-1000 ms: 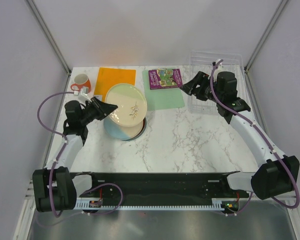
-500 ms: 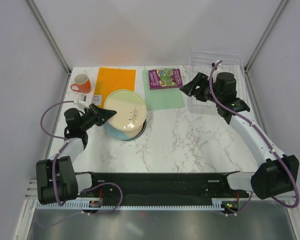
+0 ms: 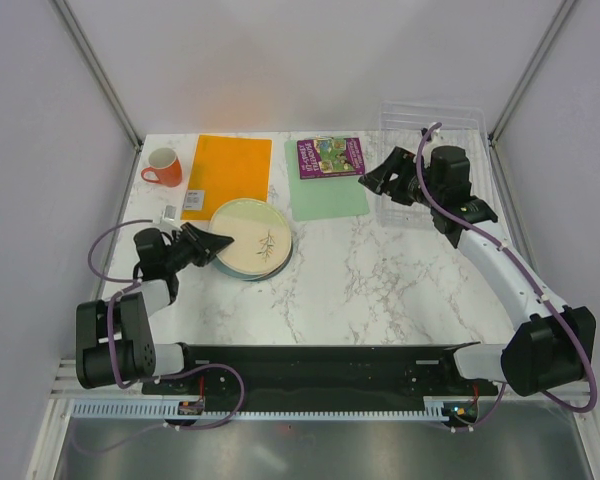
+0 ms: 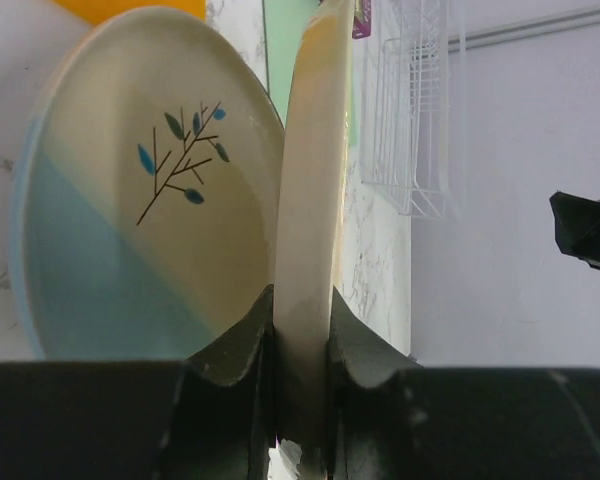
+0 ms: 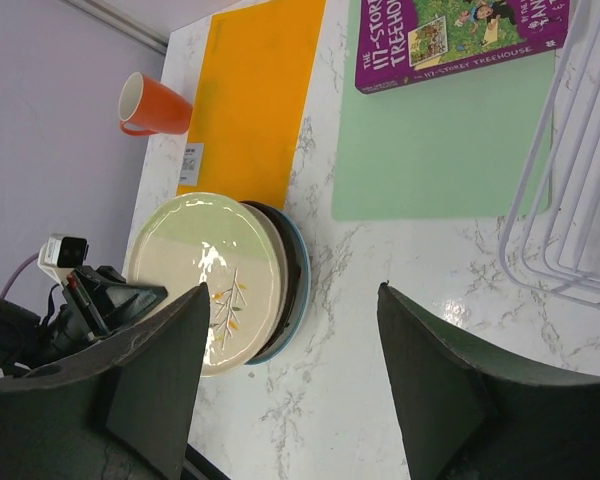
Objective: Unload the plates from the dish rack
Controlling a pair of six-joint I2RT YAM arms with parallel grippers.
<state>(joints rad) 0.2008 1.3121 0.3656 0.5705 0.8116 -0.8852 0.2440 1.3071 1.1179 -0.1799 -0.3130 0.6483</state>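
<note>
A pale green-and-cream plate with a leaf sprig [image 3: 255,235] lies low over a stack of plates [image 3: 270,270] at the table's left. My left gripper [image 3: 218,242] is shut on its left rim. The left wrist view shows that rim edge-on [image 4: 315,150] between the jaws [image 4: 302,300], with a cream-and-light-blue sprig plate [image 4: 110,230] beside it. I cannot tell whether the held plate touches the stack. The white wire dish rack [image 3: 430,115] stands at the back right with no plates showing in it. My right gripper [image 3: 375,180] hovers open just left of the rack, holding nothing [image 5: 292,290].
An orange mug [image 3: 162,166] stands at the back left. An orange mat [image 3: 232,165] and a green mat [image 3: 327,192] lie behind the stack, and a purple book [image 3: 328,156] rests on the green mat. A small white item [image 3: 168,212] sits near the left arm.
The left arm has lowered the tilted sprig plate down over the stack, and its gripper has dropped towards the table. The right arm has stayed put.
</note>
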